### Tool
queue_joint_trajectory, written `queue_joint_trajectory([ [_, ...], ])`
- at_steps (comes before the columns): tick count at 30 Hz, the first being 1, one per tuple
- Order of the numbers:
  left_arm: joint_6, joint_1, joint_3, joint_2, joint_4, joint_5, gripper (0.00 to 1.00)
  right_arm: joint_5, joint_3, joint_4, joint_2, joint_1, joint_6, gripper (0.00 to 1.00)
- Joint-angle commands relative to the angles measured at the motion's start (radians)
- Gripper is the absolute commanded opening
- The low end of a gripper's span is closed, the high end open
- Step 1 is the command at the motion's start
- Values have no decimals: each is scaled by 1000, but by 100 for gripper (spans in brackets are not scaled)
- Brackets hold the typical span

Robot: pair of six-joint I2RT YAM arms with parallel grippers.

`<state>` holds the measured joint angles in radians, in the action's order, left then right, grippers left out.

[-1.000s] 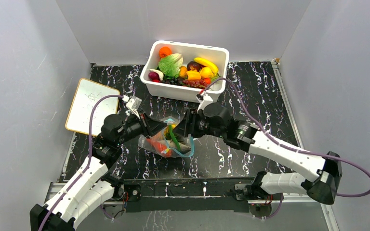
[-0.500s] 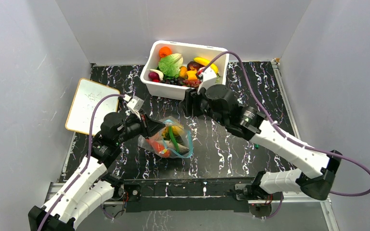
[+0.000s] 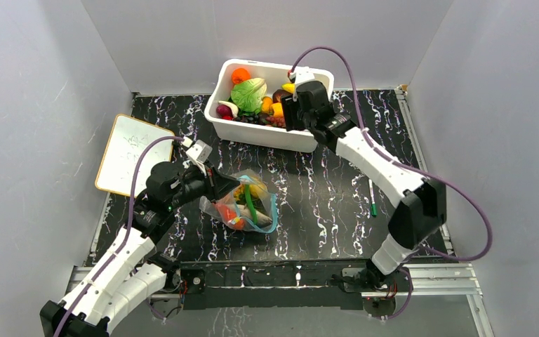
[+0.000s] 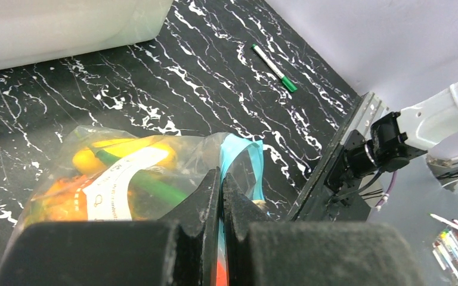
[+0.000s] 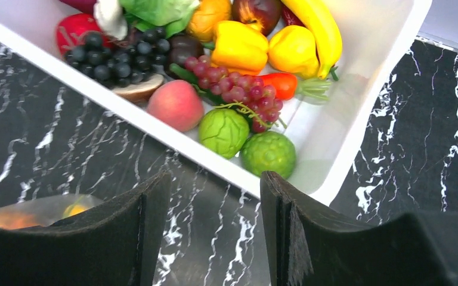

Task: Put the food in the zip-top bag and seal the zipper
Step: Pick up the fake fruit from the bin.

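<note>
The clear zip-top bag [image 3: 247, 206] lies mid-table with yellow, green and red-orange food inside; it also shows in the left wrist view [image 4: 125, 173]. My left gripper [image 3: 233, 187] [image 4: 221, 179] is shut on the bag's mouth edge, on the teal-blue zipper strip [image 4: 243, 164]. The mouth stands open. My right gripper [image 3: 286, 118] [image 5: 214, 193] is open and empty, above the near wall of the white tub [image 3: 275, 133]. The tub holds more food: yellow pepper [image 5: 239, 46], banana [image 5: 313, 27], red grapes [image 5: 232, 83], a peach [image 5: 176, 104], green fruits [image 5: 268, 154].
A small whiteboard [image 3: 128, 154] lies at the left edge of the table. A green marker [image 3: 371, 197] lies on the black marble surface at the right; it also shows in the left wrist view [image 4: 273, 67]. Grey walls enclose three sides. The metal rail [image 3: 288, 274] runs along the front.
My right gripper has left the bag's mouth and swung back to the tub, empty. The left gripper keeps its hold on the bag's edge; the bag has barely shifted.
</note>
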<state>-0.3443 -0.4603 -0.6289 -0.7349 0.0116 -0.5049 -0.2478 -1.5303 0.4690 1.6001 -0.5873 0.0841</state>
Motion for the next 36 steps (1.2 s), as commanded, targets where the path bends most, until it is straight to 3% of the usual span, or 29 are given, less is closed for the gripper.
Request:
queue_joint_trajectory([
  [1,80,-2,-49,8,-16,15,0,28,-107,-57,100,49,-78,54],
  [6,115,-3,-13,21,-13,37,0,60,-250,-116,334,145,-86,57],
  [17,146,-3,-9,6,-30,28,0,-46,-615,-91,696,202,-130,68],
  [36,151,-3,-11,-7,-22,37,0,-24,-757,-158,903,255,-127,73],
])
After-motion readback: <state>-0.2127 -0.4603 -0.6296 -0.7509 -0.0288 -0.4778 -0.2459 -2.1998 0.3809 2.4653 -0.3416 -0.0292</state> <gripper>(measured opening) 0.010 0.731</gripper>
